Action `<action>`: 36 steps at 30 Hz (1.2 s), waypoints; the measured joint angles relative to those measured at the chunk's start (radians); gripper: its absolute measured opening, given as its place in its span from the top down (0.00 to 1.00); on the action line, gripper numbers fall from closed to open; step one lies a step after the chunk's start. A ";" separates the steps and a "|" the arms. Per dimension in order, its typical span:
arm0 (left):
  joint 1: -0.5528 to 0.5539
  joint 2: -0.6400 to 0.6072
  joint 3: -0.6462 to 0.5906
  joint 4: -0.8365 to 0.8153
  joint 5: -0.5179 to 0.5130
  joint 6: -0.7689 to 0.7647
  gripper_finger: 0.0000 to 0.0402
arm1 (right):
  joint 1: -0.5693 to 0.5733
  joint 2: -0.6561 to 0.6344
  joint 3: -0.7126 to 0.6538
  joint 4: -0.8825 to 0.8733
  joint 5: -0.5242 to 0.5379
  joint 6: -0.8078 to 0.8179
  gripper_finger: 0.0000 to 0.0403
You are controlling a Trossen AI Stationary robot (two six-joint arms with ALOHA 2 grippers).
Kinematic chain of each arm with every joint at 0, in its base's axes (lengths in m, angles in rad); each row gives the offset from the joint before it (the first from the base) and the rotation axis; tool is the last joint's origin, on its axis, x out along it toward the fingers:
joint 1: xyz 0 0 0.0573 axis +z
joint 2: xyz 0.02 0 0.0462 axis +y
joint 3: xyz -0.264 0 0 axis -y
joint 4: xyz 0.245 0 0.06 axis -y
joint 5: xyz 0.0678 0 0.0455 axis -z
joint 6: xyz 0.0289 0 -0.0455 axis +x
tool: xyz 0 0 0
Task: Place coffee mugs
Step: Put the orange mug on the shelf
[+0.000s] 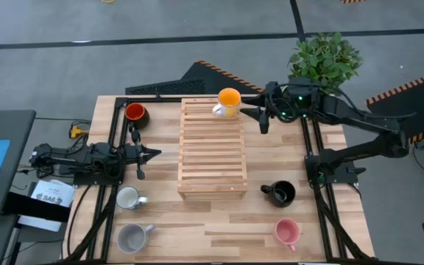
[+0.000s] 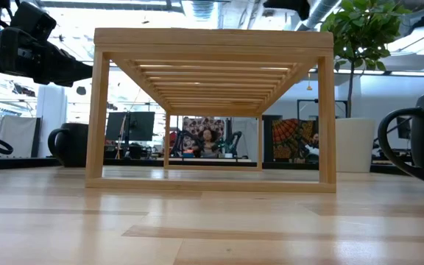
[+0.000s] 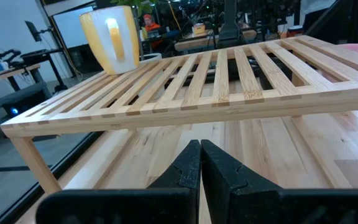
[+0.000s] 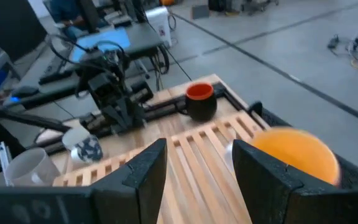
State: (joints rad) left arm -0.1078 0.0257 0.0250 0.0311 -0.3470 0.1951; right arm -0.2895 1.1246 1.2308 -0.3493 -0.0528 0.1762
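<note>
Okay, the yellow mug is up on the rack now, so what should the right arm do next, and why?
Probably pull the right hand back from the rack and swing toward the black mug. The yellow mug stands on the rack's far end, and the hand is open and clear of it. The black and pink mugs sit on the table on the right arm's side.

Place: robotics lab | Evidence: concrete floor (image 1: 124, 66); hazard-striped mats (image 1: 407, 87); monitors (image 2: 129, 126); cluttered workbenches (image 3: 17, 68)
</note>
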 joint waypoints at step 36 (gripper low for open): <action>0.089 0.233 0.481 -0.071 -0.347 -0.462 1.00 | 0.063 -0.015 0.000 0.341 0.002 0.155 0.48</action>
State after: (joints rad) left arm -0.0188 0.2591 0.5058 -0.0396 -0.6938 -0.2669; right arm -0.2260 1.1099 1.2312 -0.0084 -0.0513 0.3317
